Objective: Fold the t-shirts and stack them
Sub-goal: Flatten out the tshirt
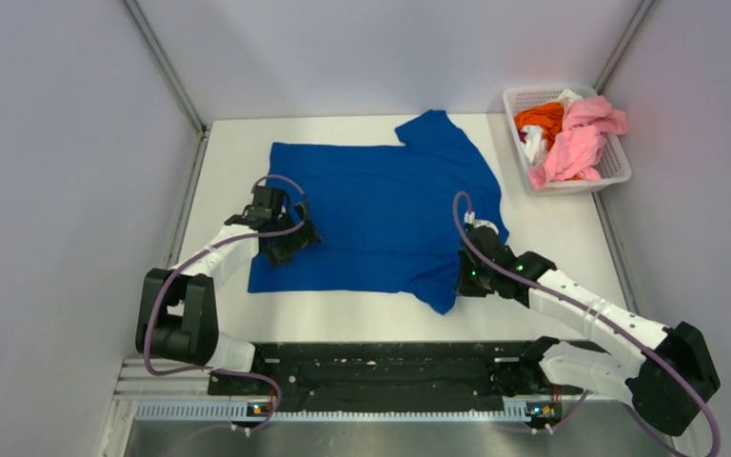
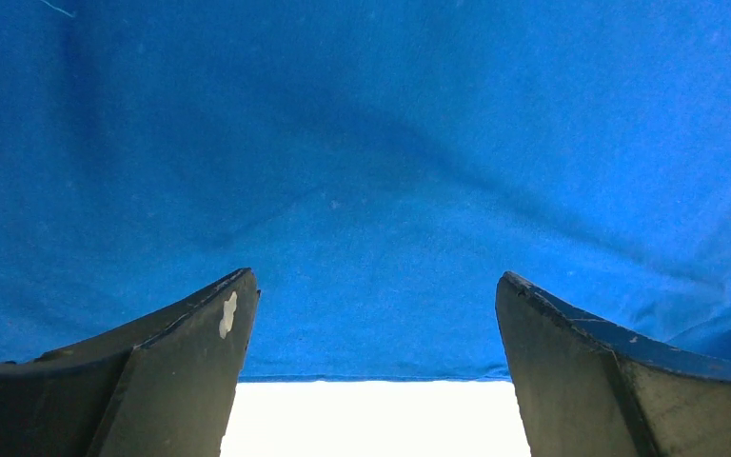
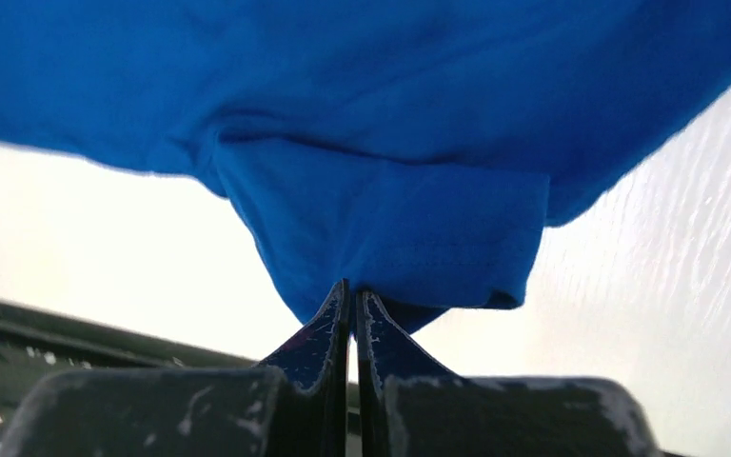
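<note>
1 blue tee (image 1: 381, 209) lies spread flat mid white tabletop (image 1: 552, 248). 1 lattice basket (image 1: 621, 169) at far-right corner w/ orange tee (image 1: 541, 118), pink tee (image 1: 576, 145), white tee (image 1: 533, 145) bunched inside — exact count unclear. 2 arms: left pincer (image 2: 376, 276) spread wide, empty, over blue tee's left edge; right pincer (image 3: 352, 290) clamped on its near-right sleeve hem. Pale walls on 3 sides.

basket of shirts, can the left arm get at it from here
Probably not: the basket sits at the far right corner, across the blue t-shirt from the left gripper, likely beyond its stretch.
</note>
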